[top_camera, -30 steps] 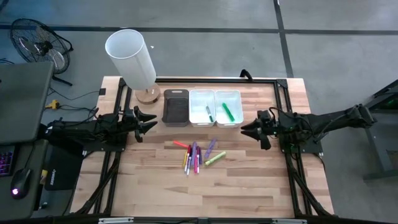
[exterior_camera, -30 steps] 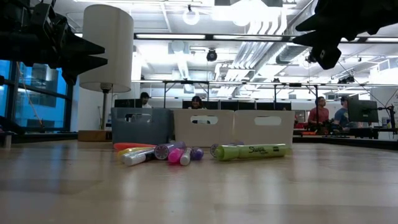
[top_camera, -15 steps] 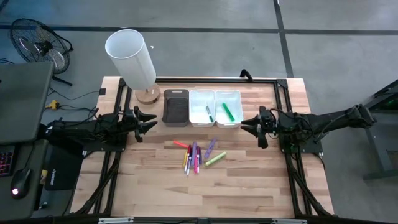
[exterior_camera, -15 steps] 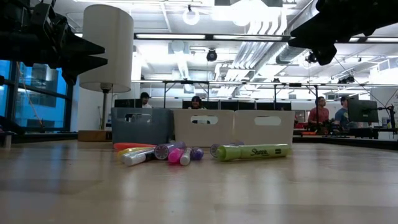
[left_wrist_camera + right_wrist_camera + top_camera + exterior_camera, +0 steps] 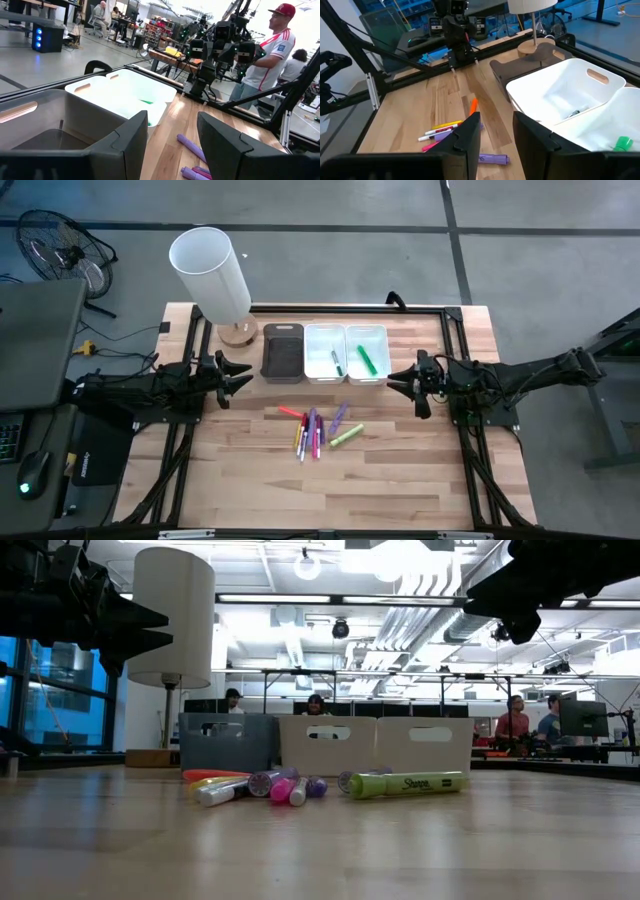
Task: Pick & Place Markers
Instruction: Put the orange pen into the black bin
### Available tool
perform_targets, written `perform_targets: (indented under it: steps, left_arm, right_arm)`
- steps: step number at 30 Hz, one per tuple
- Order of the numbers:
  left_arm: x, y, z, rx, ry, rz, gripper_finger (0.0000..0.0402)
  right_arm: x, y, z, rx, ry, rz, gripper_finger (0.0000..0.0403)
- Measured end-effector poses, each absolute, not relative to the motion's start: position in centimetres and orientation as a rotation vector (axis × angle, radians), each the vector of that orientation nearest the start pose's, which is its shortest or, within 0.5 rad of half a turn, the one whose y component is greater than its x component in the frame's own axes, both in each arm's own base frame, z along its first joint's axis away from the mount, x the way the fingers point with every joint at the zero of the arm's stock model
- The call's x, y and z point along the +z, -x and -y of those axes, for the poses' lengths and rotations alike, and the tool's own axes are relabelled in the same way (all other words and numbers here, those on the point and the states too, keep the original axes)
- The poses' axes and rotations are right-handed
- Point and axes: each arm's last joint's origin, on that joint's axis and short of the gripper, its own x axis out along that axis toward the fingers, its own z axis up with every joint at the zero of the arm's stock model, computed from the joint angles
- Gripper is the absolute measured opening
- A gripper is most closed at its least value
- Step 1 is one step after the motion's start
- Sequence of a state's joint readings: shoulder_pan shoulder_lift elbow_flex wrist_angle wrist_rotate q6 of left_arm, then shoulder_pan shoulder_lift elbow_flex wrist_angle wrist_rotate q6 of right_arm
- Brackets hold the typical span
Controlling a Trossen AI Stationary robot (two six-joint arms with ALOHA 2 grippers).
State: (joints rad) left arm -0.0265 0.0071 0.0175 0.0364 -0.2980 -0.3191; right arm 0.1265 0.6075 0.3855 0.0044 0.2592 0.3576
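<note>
- Desk: a light wooden slatted surface carried on a black metal frame.
- Markers: a loose cluster of thin pens in red, yellow, pink, purple and bright green lies near the middle of the desk, in front of the bins and between the two arms. In the low view the bright green highlighter lies flat at one end of the cluster.
- Bins: one dark rectangular plastic bin and two white rectangular plastic bins stand side by side, touching, along the far edge of the desk. A green marker lies in the white bin nearest the right edge; a small green item lies in the middle bin.
- Left hand: positioned near the left edge of the desk, just beside the dark bin, pointing inward. Fingers spread apart, grasping nothing.
- Right hand: positioned toward the right edge, just beside the outer white bin, pointing inward. Fingers spread apart, grasping nothing.
- White cylindrical lamp shade on a round wooden base: stands at the far left corner.
</note>
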Motion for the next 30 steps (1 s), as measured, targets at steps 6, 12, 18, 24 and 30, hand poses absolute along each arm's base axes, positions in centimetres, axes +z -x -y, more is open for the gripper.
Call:
perform_targets:
  steps: [6, 12, 18, 24, 30]
  left_arm:
    - [17.25, -9.59, -0.6, 0.262, 0.325, 0.09, 0.017]
    - [17.24, -9.59, -0.6, 0.262, 0.325, 0.089, 0.017]
    - [17.25, -9.58, -0.6, 0.261, 0.325, 0.09, 0.017]
    - [17.25, -9.58, -0.59, 0.26, 0.334, 0.091, 0.017]
    - [17.55, -9.63, -0.27, 0.142, 0.352, 0.101, 0.017]
  right_arm:
    - [23.81, -14.87, -1.14, -0.169, -0.314, -0.188, 0.0103]
    - [23.81, -14.87, -1.14, -0.169, -0.314, -0.188, 0.0103]
    - [23.81, -14.87, -1.14, -0.169, -0.314, -0.188, 0.0103]
    - [23.81, -14.87, -1.14, -0.169, -0.314, -0.188, 0.0103]
    - [23.81, -14.87, -1.14, -0.168, -0.314, -0.188, 0.0103]
